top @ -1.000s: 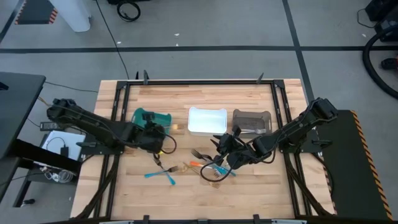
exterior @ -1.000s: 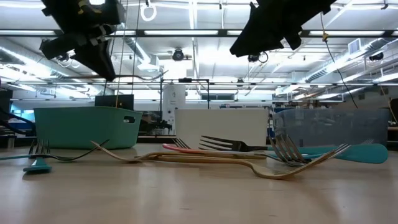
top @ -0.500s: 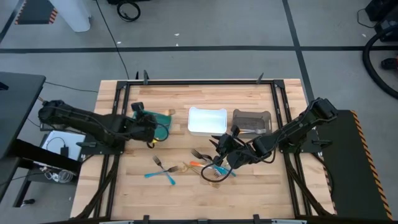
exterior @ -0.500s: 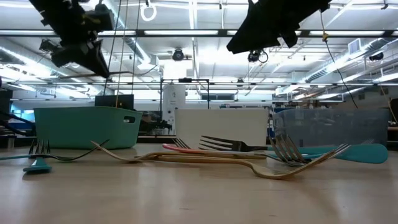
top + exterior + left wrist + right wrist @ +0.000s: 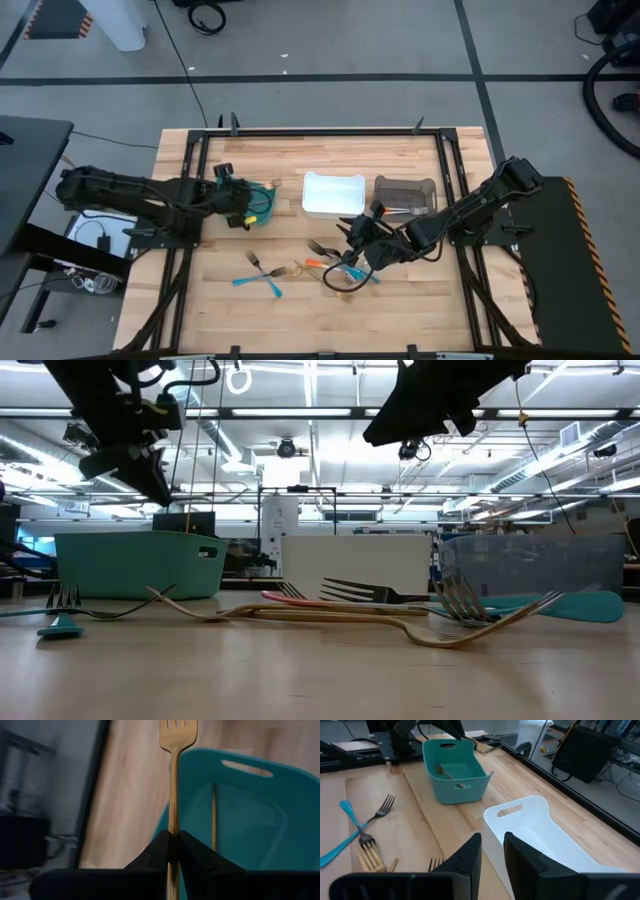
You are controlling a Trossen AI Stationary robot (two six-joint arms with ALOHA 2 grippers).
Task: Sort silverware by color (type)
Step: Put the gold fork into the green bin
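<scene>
My left gripper (image 5: 238, 203) (image 5: 173, 840) hovers over the far side of the teal bin (image 5: 262, 198) (image 5: 250, 820), shut on a gold fork (image 5: 173, 780). Another gold fork (image 5: 447, 772) lies inside that bin. My right gripper (image 5: 357, 236) (image 5: 492, 854) hangs open above a pile of forks (image 5: 335, 270) on the table and touches nothing. Two blue-handled pieces (image 5: 255, 277) lie crossed nearer the left, with a dark fork (image 5: 377, 814) and a gold one (image 5: 367, 857) beside them. My left gripper pinches the gold fork's handle (image 5: 173, 822) between its two fingers. The fork lies along the fingers, and its tines (image 5: 178, 730) stick out past the fingertips. It is lifted clear, above the teal bin's rim.
A white bin (image 5: 332, 193) (image 5: 540, 835) and a grey bin (image 5: 405, 195) stand in a row to the right of the teal one. A dark frame (image 5: 190, 200) runs along the table's left and right sides. Bare wood lies along the near edge.
My left gripper has carried the gold fork toward the table's far-left, from the teal bin's near side to over its far side. My right gripper has kept still.
</scene>
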